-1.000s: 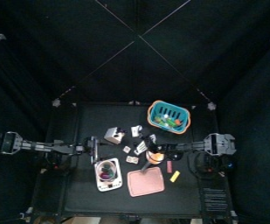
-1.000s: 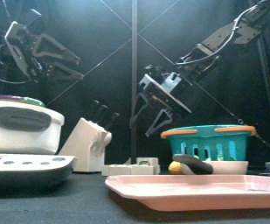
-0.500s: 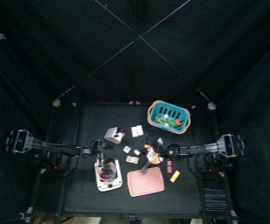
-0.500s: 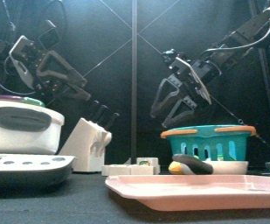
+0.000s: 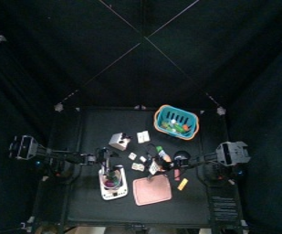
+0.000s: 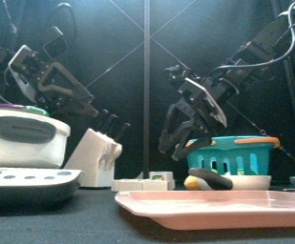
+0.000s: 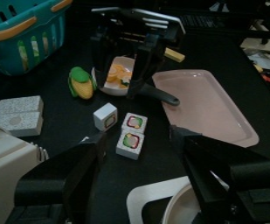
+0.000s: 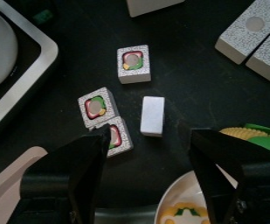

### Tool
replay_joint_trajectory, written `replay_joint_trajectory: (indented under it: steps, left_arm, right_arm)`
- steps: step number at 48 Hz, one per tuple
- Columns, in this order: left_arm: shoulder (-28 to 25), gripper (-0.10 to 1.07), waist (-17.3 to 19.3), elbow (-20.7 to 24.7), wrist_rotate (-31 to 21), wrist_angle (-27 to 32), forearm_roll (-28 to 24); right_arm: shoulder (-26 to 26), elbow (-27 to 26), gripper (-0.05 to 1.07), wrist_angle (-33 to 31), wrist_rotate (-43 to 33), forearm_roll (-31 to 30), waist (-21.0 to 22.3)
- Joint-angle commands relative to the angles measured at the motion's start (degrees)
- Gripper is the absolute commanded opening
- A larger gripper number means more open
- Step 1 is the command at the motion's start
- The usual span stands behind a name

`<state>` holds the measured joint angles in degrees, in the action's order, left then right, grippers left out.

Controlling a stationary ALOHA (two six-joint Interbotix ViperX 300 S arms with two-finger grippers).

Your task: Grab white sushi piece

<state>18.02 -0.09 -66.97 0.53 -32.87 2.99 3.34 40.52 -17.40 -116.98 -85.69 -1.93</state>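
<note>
Sushi: three patterned pieces (image 8: 134,64), one white sushi piece (image 8: 152,115).

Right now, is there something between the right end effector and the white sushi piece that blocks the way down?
Nothing visible does. In the right wrist view the open right end effector hangs above the white sushi piece with only bare table between. Three sushi rolls lie beside it, apart from it.

Lying flat on the black tabletop as a plain white sushi piece (image 8: 152,115), rectangular and unmarked on top, sitting untouched just beside three rice-edged rolls with coloured centres, near the table's middle.
</note>
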Motion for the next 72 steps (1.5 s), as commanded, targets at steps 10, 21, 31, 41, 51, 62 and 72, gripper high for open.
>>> replay_joint_trajectory:
  steps: [10,21,31,41,51,62,72]
  left_arm:
    - [0.0,0.94,-0.2,1.4,-0.1,-0.5,0.4]
    - [0.0,0.94,-0.2,1.4,-0.2,-0.5,0.4]
    - [0.0,0.94,-0.3,1.4,-0.1,-0.5,1.3]
    - [0.0,0.94,-0.3,1.4,-0.2,-0.5,1.8]
    - [0.0,0.94,-0.4,1.3,-0.2,-0.5,1.8]
    - [0.0,0.94,-0.3,1.1,-0.2,-0.5,2.2]
    - [1.1,0.94,0.1,1.0,-0.1,-0.6,3.3]
  right_arm:
    - [1.1,-1.8,0.93,-0.8,0.1,-0.9,1.7]
    - [3.8,-3.1,0.93,-0.9,0.1,-1.2,2.8]
    - [5.2,-3.8,0.90,-0.8,0.1,-1.3,3.0]
    - [5.5,-4.2,0.87,-0.8,0.1,-1.3,3.1]
    - [5.8,-4.3,0.86,-0.8,0.1,-1.3,3.3]
    - [6.4,-4.3,0.86,-0.6,0.1,-1.1,3.3]
    - [7.1,-4.6,0.86,-0.6,0.1,-1.1,3.3]
